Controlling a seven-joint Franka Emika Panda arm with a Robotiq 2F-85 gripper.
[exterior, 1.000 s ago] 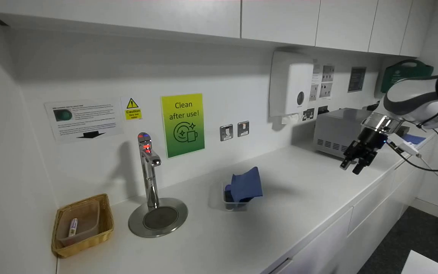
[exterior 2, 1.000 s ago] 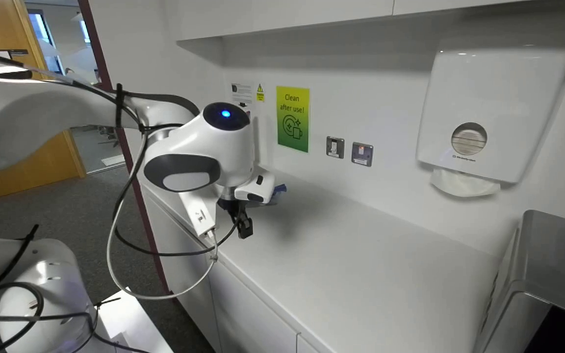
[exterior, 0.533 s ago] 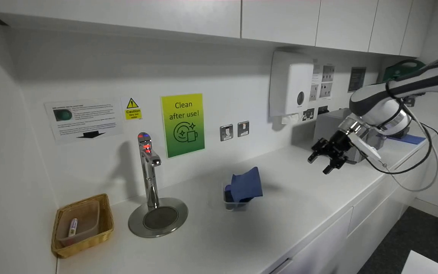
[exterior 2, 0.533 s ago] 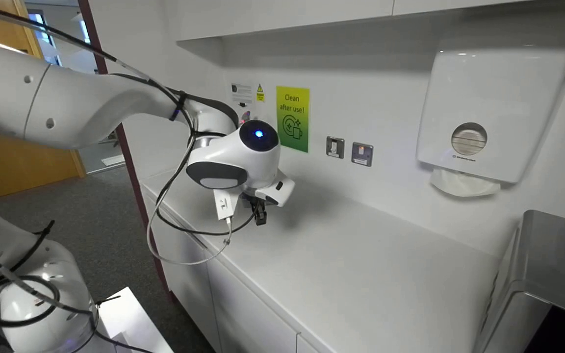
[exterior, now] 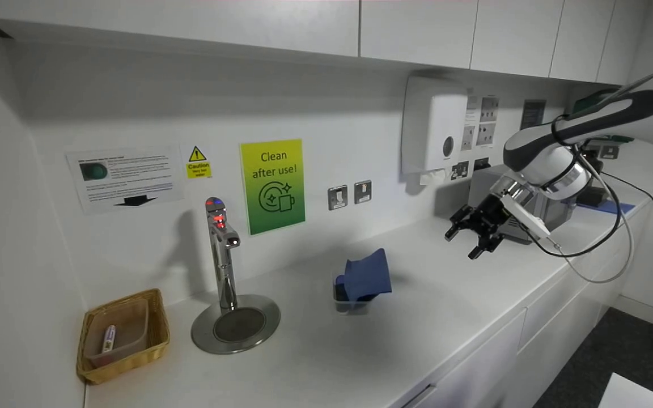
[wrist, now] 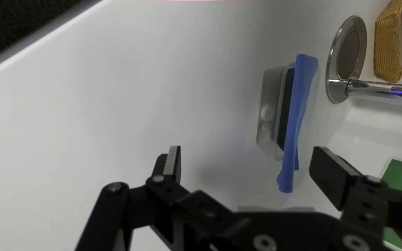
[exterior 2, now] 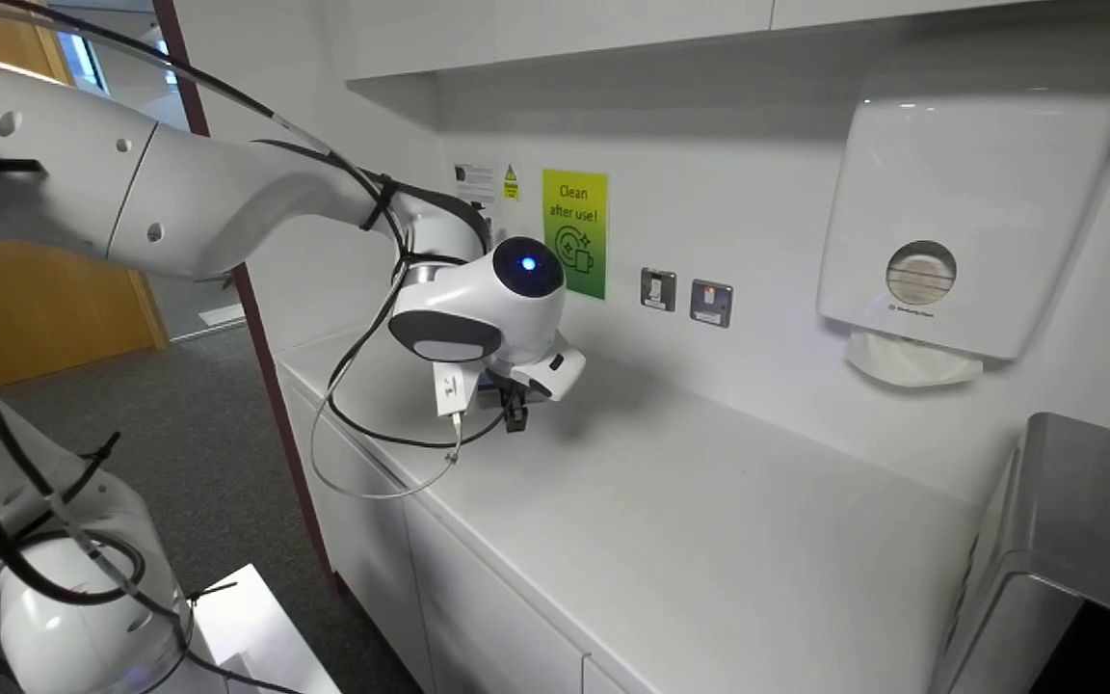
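Observation:
My gripper [exterior: 461, 245] is open and empty above the white counter [exterior: 315, 368]. It also shows in an exterior view [exterior 2: 515, 420], partly hidden behind the wrist. In the wrist view its fingers [wrist: 173, 164] stand wide apart. The nearest thing ahead is a blue cloth [exterior: 369, 275], standing up out of a clear plastic container [exterior: 353, 309]. In the wrist view the cloth [wrist: 297, 108] appears between the fingers but beyond them, apart from both. A dark thing [wrist: 286, 108] and small whitish shapes [wrist: 267, 113] show in the container [wrist: 272, 80].
A chrome tap [exterior: 223, 266] on a round metal plate [exterior: 204, 335] stands beyond the container. A wicker basket [exterior: 159, 340] holds a plastic tub. A grey boxy appliance [exterior 2: 1085, 482] stands on the counter. A towel dispenser [exterior 2: 979, 193] hangs on the wall; cupboards [exterior: 417, 28] hang overhead.
My arm has moved along the counter toward the cloth, leftward in an exterior view. The gripper has turned, so both fingers show apart. The cloth and container have not moved.

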